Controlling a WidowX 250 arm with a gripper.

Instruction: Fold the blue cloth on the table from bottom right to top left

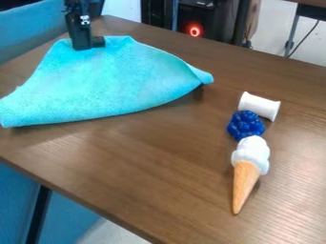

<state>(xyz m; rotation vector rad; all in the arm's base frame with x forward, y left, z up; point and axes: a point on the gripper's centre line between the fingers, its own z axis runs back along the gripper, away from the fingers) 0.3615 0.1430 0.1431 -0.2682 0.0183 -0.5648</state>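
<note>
On the upper left of the table (172,167), the blue cloth (105,83) could spring open along its rounded, uncreased near edge, or drag at the far corner if the gripper (88,45) snags; clenched or released, I can't quite tell. One cone (245,183), one blue lump (246,125), one white spool (259,105), one cloth.

1. Black robot arm (76,6): narrow, angular housing.
2. Small white marks (85,20): clustered on the black housing; type indistinct.
3. Black, blocky gripper (88,44): straight-edged main section; short, squared black projection at lower side.
</note>
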